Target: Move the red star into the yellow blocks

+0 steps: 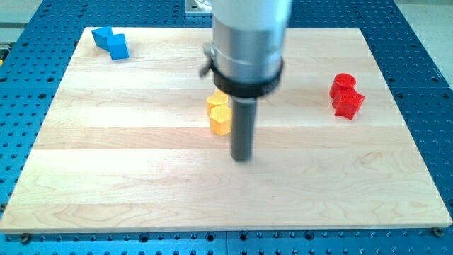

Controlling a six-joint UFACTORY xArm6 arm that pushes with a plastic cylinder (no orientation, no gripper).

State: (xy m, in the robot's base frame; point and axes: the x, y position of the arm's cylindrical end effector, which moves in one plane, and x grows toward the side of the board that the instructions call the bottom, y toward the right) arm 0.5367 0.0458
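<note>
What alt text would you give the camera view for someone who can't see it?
A dark rod's tip rests on a wooden board, just right of and below the yellow blocks at the centre. Red blocks sit at the view's right, blue blocks at the top left.
</note>
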